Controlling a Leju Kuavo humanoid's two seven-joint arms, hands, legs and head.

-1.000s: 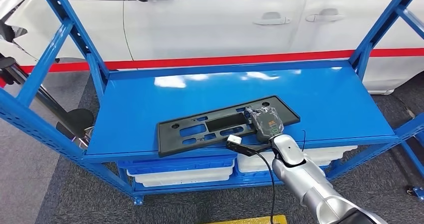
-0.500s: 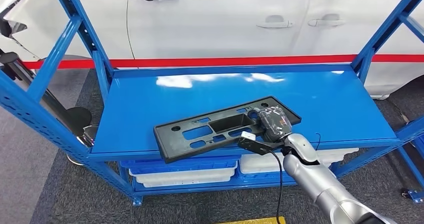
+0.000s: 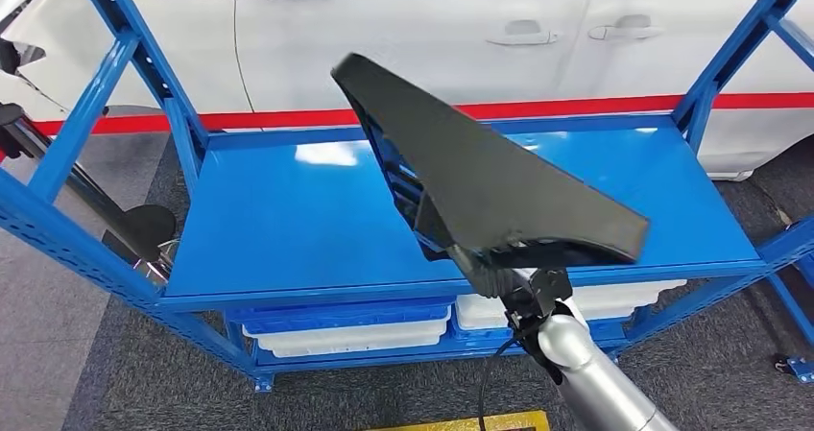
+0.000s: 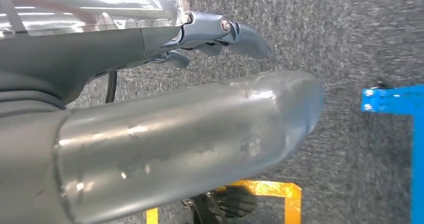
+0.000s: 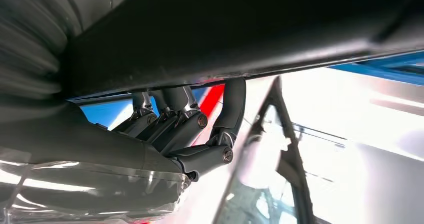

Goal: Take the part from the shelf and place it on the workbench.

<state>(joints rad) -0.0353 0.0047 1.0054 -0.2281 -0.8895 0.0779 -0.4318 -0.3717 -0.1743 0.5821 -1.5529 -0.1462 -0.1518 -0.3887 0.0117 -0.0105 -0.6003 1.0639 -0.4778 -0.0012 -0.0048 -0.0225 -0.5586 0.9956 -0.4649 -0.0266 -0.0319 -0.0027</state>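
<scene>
Right hand (image 3: 526, 292) grips the black part (image 3: 480, 177) by its near end, fingers (image 5: 175, 121) curled against the underside. Part is up in the air, clear of the blue shelf (image 3: 288, 220), tilted. Its long axis runs up and away from the right hand, leftward toward the white car (image 3: 432, 28), so nearly all of its length sits beyond the grip. Left hand (image 4: 150, 114) hangs low over the grey floor, holding nothing, fingers curled in; well apart from the part. Workbench can't be located. My read: carry depends on swinging that long far end clear of the shelf posts.
</scene>
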